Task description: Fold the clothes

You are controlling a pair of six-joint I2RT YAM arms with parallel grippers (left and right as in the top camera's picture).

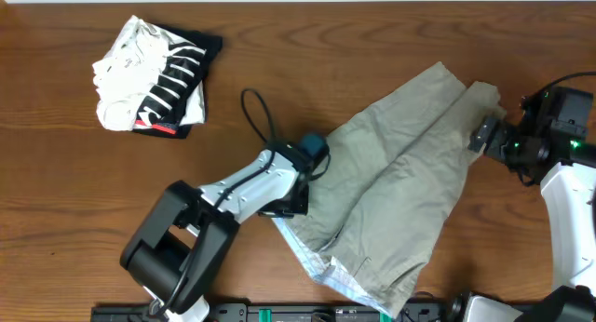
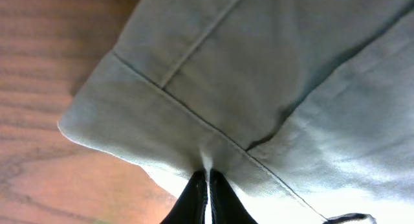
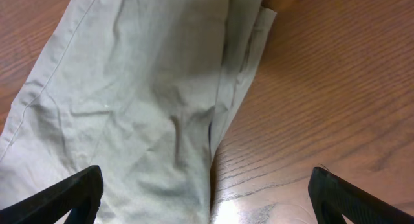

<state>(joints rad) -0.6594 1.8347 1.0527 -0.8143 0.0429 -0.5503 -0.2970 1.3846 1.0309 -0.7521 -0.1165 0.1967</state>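
Note:
The khaki shorts (image 1: 400,182) lie spread across the middle-right of the table, with the pale inner waistband (image 1: 321,264) showing at the front edge. My left gripper (image 1: 291,206) is at the shorts' left edge. In the left wrist view its black fingers (image 2: 197,201) are pressed together on a pinch of the shorts' fabric (image 2: 259,75) near a seam. My right gripper (image 1: 480,136) hovers over the far right leg end. Its fingers (image 3: 71,198) stand wide apart above the leg's edge (image 3: 129,101) and bare wood, holding nothing.
A folded black-and-white striped garment (image 1: 154,75) with a red mark lies at the back left. The wooden table (image 1: 56,173) shows bare to the left of the shorts. A black cable (image 1: 256,113) loops behind the left arm.

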